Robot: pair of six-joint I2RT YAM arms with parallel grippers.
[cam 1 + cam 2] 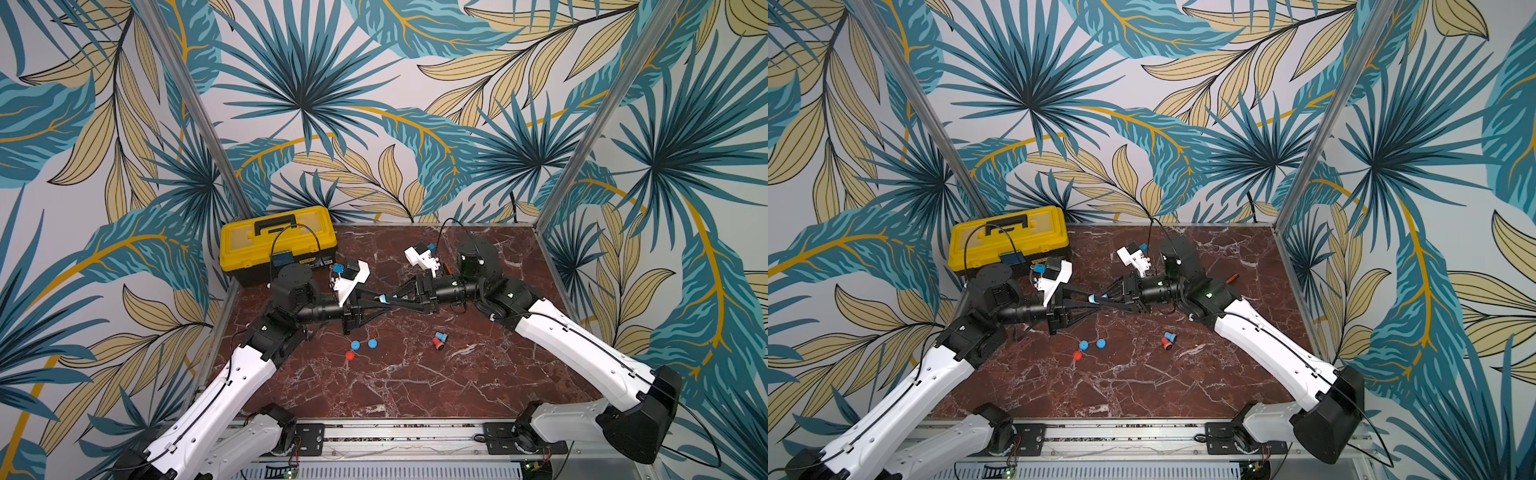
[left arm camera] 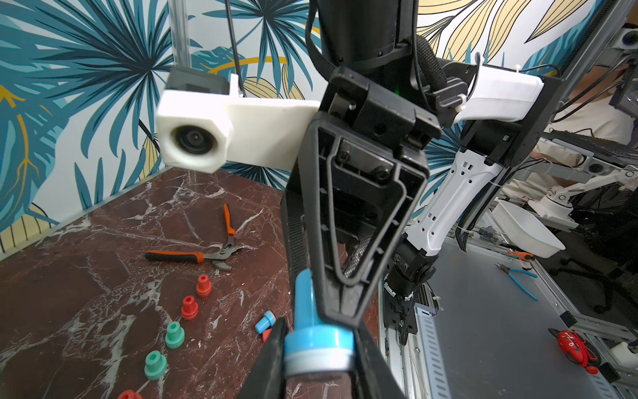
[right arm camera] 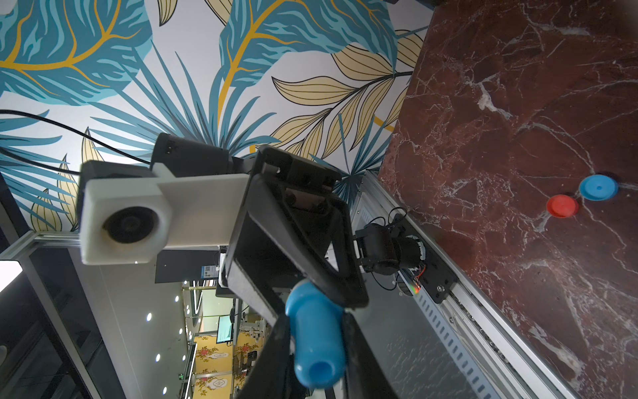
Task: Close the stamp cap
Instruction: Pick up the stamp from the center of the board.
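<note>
1. The blue stamp (image 1: 382, 298) is held in the air over the middle of the marble table (image 1: 415, 386), between the two arms, as both top views show.
2. The left gripper (image 2: 319, 366) is clenched on the stamp's wide end, a blue band with a pale ring below it, with one finger on each side.
3. The right gripper (image 3: 316, 349) grasps the same stamp by its narrow blue handle, and its tips meet the left gripper's tips.
4. I cannot tell whether a cap sits on the wide end.
5. On the table below, two blue caps (image 1: 355, 345) and a red cap (image 1: 350, 355) lie close together.
6. A small blue stamp (image 1: 439, 336) and a red stamp (image 1: 436, 343) lie touching, apart from the caps and towards the right arm.
7. A yellow toolbox (image 1: 278, 239) stands in the far corner, behind the left arm.
8. The left wrist view shows orange-handled pliers (image 2: 193, 256) lying open on the table.
</note>
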